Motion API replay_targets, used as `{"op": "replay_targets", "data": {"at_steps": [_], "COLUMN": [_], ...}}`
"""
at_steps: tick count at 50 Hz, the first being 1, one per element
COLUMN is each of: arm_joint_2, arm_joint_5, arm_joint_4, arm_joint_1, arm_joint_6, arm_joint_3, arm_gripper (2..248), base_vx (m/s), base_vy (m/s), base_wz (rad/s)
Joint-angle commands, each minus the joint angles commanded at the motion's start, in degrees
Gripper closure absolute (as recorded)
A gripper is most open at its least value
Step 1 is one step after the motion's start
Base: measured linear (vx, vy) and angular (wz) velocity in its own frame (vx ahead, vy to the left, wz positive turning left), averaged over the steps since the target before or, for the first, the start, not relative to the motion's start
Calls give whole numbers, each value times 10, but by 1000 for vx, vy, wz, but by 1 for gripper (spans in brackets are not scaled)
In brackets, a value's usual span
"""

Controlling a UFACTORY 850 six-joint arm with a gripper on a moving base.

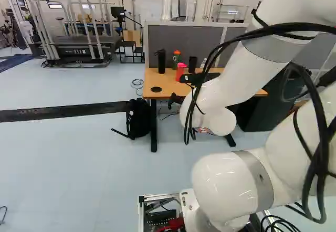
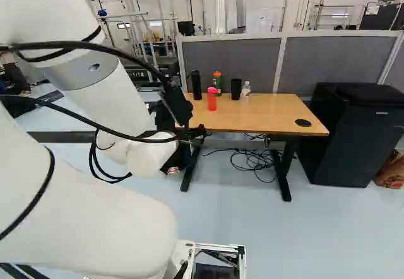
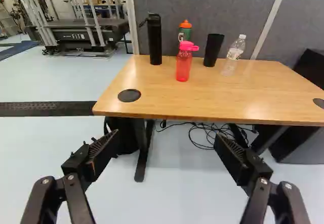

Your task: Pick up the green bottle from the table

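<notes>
1. Green bottle (image 3: pixel 186 33), orange-capped: one, upright on the worktop (image 3: pixel 202 97), partly hidden behind the red bottle (image 3: pixel 184 66).
2. Fingers (image 3: pixel 99 154): one pair, spread wide, holding nothing, apparently well apart from the green bottle.
3. Done: fingers set wide, facing the worktop; task judged at its opening stage.
4. Outstanding: approach, clearance past the red bottle, grip, lift. Green bottle not yet picked up.

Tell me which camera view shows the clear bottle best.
The wrist view: there the clear bottle appears largest and whole, with its cap and label distinct. The right base view shows it smaller, beside the black cup. The left base view shows only its upper part, small.
</notes>
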Motion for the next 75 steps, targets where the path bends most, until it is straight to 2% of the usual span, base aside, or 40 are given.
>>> {"op": "replay_targets", "data": {"at_steps": [52, 75], "arm_joint_2": [0, -14], "arm_joint_5": [0, 0], "arm_joint_4": [0, 0], "arm_joint_1": [0, 0], "arm_joint_6": [0, 0], "arm_joint_3": [0, -14], "arm_gripper": [3, 3], "base_vx": [262, 105], "base_vy": [-34, 0], "base_wz": [-23, -7]}}
